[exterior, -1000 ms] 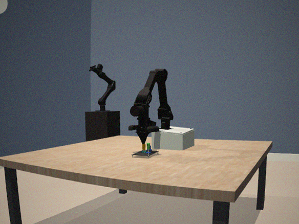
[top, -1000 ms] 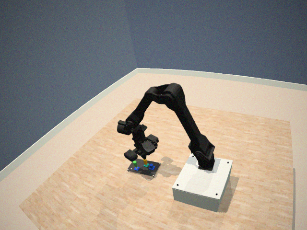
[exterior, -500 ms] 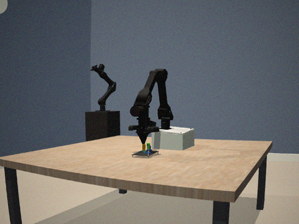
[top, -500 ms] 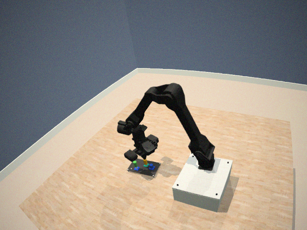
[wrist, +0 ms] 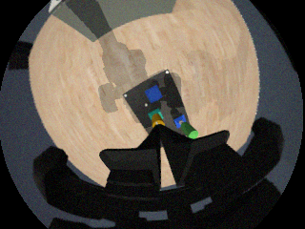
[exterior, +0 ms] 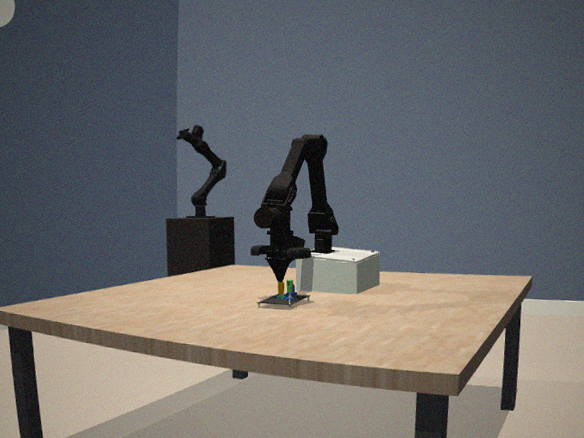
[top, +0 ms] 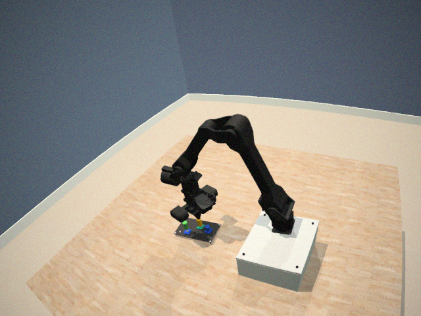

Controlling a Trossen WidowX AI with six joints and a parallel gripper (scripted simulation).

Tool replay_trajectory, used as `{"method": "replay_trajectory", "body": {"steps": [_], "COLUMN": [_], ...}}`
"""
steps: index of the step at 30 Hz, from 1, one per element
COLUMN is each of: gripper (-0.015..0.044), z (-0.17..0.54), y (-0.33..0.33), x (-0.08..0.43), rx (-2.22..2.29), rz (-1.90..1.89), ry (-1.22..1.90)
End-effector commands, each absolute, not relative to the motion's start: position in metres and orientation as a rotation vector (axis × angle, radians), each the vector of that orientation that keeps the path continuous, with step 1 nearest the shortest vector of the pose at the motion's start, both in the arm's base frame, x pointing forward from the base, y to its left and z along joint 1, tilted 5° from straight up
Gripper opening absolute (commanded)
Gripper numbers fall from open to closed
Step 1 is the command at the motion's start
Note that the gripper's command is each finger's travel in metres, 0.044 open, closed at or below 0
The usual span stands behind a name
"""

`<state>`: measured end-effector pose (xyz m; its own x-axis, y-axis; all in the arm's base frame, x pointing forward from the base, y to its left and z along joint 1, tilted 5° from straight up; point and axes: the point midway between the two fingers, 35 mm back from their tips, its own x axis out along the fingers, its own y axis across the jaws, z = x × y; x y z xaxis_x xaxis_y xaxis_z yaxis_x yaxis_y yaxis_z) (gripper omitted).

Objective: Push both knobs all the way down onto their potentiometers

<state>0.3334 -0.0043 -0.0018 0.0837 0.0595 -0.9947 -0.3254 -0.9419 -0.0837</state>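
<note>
The dark circuit board (top: 197, 236) (exterior: 271, 302) (wrist: 135, 97) stands on short legs. An orange knob (top: 198, 222) (exterior: 280, 287) (wrist: 157, 122) stands upright over a teal potentiometer (top: 200, 227) (wrist: 156, 111). A green knob (top: 185, 225) (exterior: 289, 285) (wrist: 191, 132) stands over a small blue potentiometer (top: 187, 232) (wrist: 179, 120), with a gap showing between them. A larger blue part (top: 208, 229) (wrist: 153, 93) sits on the board too. My gripper (top: 199, 216) (exterior: 280, 280) (wrist: 158, 128) is shut and empty, its tips at the top of the orange knob, apparently touching it. The orange knob's lower end is too small to judge.
The pale arm base (top: 272, 251) (exterior: 337, 273) stands on the wooden table (top: 135, 272) (exterior: 377, 341). A second dark arm (exterior: 212, 174) stands on a black pedestal (exterior: 197, 245) behind the table. The green knob rises close beside my fingers.
</note>
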Motion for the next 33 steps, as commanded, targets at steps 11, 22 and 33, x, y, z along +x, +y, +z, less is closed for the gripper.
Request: {"method": "replay_trajectory", "body": {"steps": [11,22,33], "gripper": [0.0,0.0,0.021], "z": [-0.001,0.017,0.015], "y": [-0.003,-0.005,-0.005], "x": [0.334,0.333,0.331], "rx": [-2.073,-2.074,-2.07], "rz": [1.936,1.936,1.944], "ry": [0.261,0.262,0.27]}}
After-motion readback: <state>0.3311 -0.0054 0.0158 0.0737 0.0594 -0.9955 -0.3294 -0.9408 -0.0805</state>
